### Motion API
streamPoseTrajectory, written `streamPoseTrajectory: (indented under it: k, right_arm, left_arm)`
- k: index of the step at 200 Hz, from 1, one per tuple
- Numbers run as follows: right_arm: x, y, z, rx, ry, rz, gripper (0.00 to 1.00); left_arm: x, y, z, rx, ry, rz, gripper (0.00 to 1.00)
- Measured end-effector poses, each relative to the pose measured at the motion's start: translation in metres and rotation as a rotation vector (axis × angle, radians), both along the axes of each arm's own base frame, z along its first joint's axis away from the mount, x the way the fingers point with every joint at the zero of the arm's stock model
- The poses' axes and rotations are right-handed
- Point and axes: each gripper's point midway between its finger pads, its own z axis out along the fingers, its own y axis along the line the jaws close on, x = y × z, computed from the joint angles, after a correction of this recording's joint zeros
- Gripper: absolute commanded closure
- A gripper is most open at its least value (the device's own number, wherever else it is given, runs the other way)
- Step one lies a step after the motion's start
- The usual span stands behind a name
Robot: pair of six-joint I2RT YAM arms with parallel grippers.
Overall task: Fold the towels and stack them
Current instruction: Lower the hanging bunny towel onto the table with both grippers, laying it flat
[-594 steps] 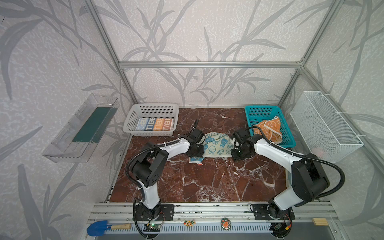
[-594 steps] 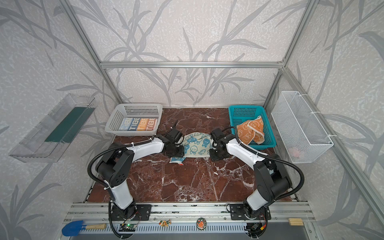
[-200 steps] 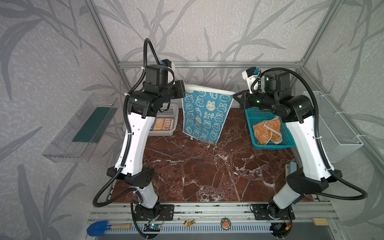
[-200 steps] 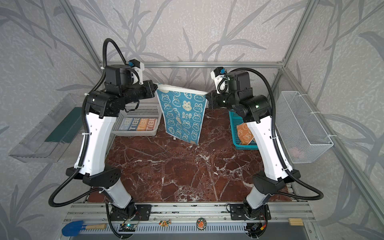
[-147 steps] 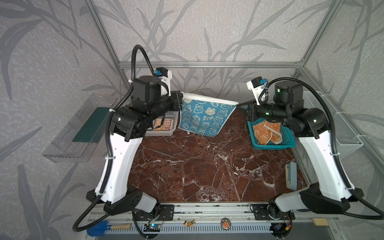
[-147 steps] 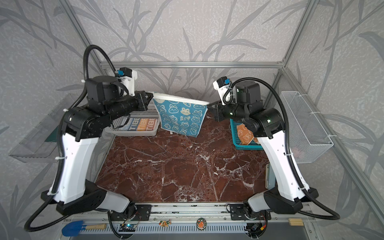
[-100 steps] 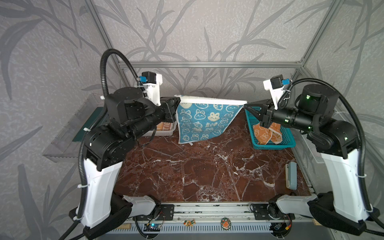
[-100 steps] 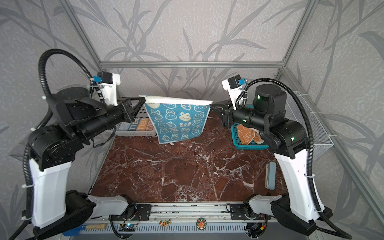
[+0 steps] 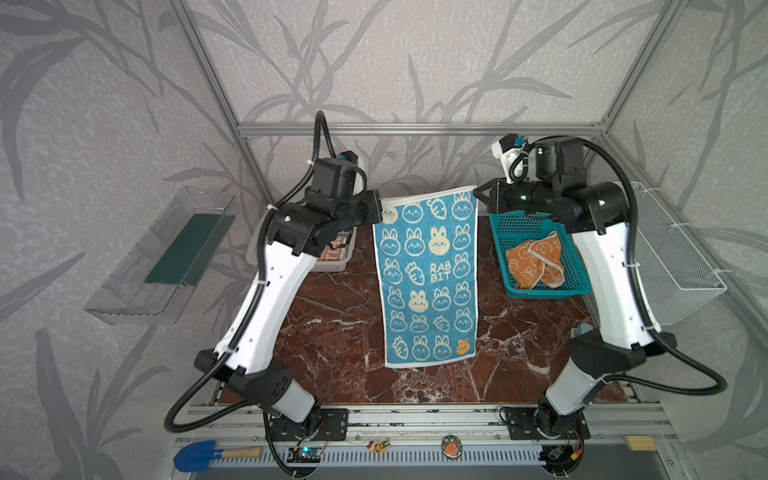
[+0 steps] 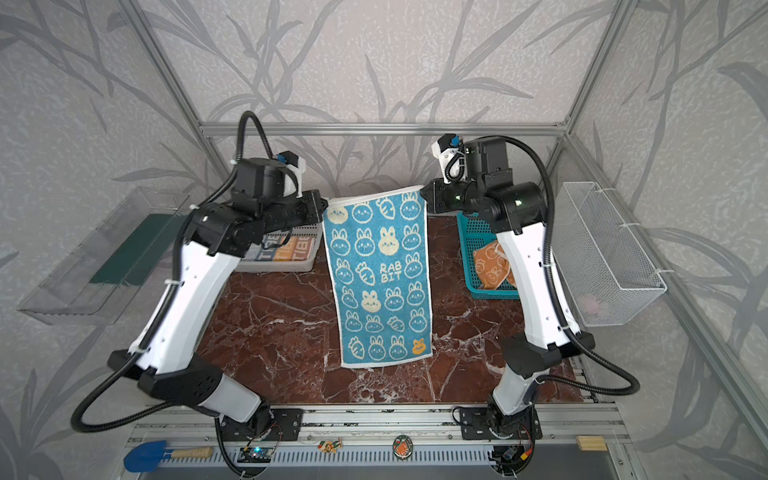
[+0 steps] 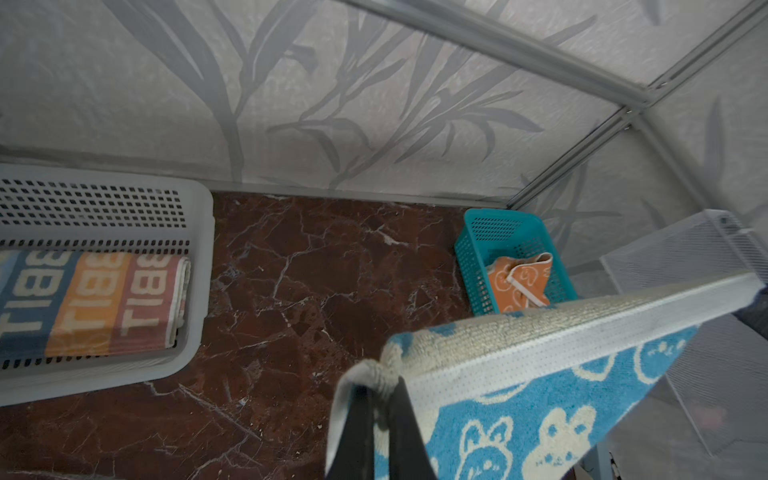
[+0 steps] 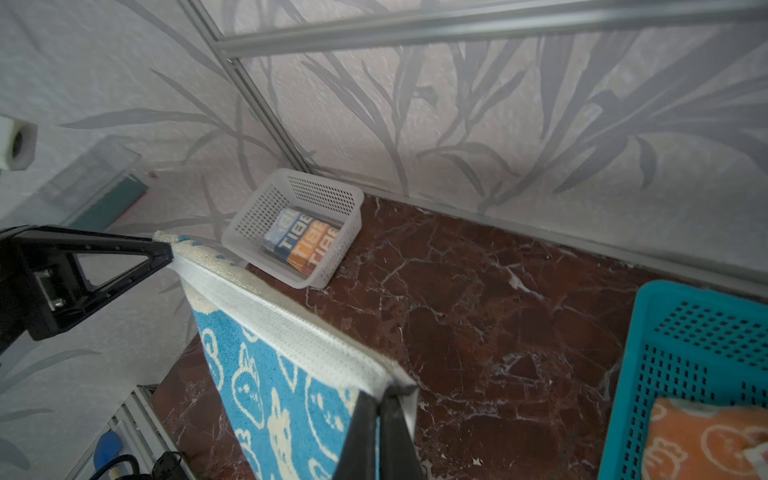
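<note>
The blue bunny towel (image 9: 428, 282) is hanging full length over the middle of the marble table (image 9: 324, 332), print facing the top cams. Its top hem is stretched between both arms and the bottom hem is down near the stone toward 6 o'clock; can't tell if it's actually brushing. My left gripper (image 9: 380, 209) is pinched tight on the 9 o'clock corner and my right gripper (image 9: 477, 195) is clamped on the 3 o'clock corner. On the wrist cams the fingers (image 11: 407, 436) are squeezed right onto the white hem at both ends. The striped towel (image 10: 291, 249) sits folded in the white basket (image 11: 199, 232) at 10 o'clock. The orange towel (image 9: 534, 266) is crumpled in the teal basket (image 9: 540, 293) at 2 o'clock. How I'd play it: hold the hem taut with both corners level, let the bottom edge land first, then lay the rest back toward 12 o'clock so it goes down flat for folding. Tugging the corners apart any harder risks one slipping out.
</note>
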Motion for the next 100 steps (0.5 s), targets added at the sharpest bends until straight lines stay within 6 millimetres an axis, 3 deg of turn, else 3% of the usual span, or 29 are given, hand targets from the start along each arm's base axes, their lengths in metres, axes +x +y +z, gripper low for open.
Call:
streamPoseTrajectory:
  k: [21, 45, 75, 100]
  right_arm:
    - [0.030, -0.004, -0.066, -0.052, 0.153, -0.034, 1.00]
    - [0.053, -0.008, -0.123, -0.082, 0.279, -0.054, 1.00]
    - [0.073, -0.009, -0.160, -0.068, 0.355, -0.052, 1.00]
    - [0.073, -0.006, -0.180, -0.047, 0.404, -0.029, 1.00]
  left_arm:
    - [0.039, -0.005, -0.062, 0.047, 0.121, 0.006, 1.00]
    - [0.074, -0.009, -0.113, 0.069, 0.201, 0.005, 1.00]
    - [0.108, -0.012, -0.160, 0.072, 0.263, -0.003, 1.00]
    - [0.113, -0.016, -0.180, 0.063, 0.305, -0.024, 1.00]
